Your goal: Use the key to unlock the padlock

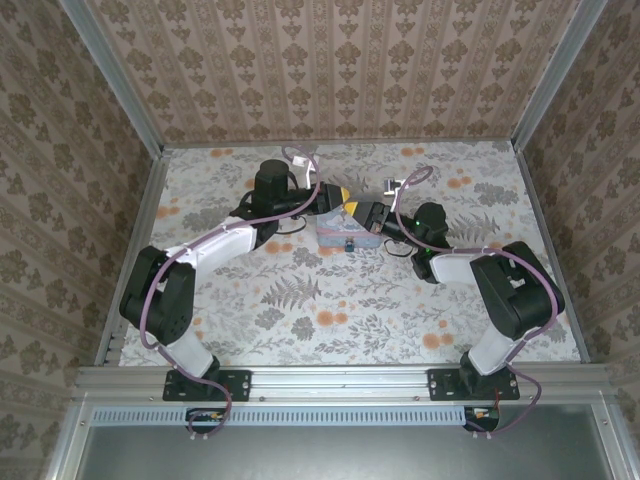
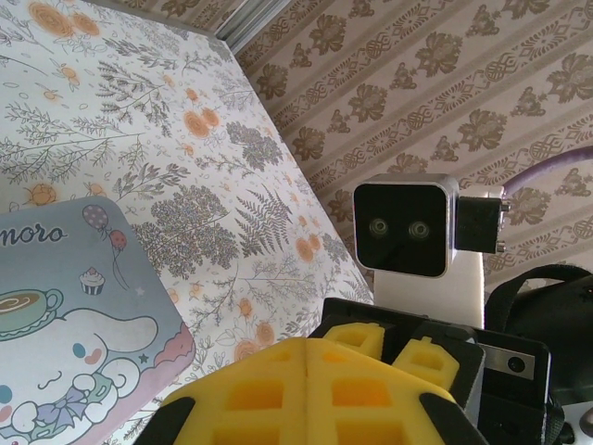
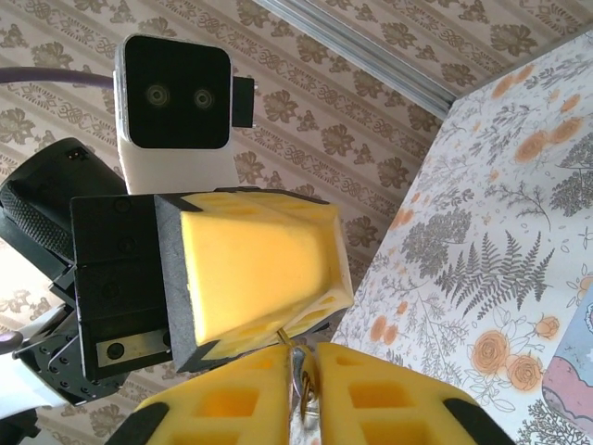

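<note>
Right gripper (image 3: pixel 308 366) pinches the key (image 3: pixel 300 394), its shaft pointing at the left gripper (image 2: pixel 308 375), whose pads are pressed together. Both hang over the tin (image 1: pixel 328 240) at mid-table. The padlock (image 1: pixel 350 243) lies below them at the tin's near side, seemingly closer to the right arm. The top view locates the padlock, the right wrist view the key.

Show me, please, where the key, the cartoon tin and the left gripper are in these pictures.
key (image 3: pixel 302 387): right wrist view, on its thin metal shank.
cartoon tin (image 2: pixel 83 306): left wrist view, on the printed lid.
left gripper (image 2: pixel 307 350): left wrist view, at the seam between its yellow fingertips.
</note>
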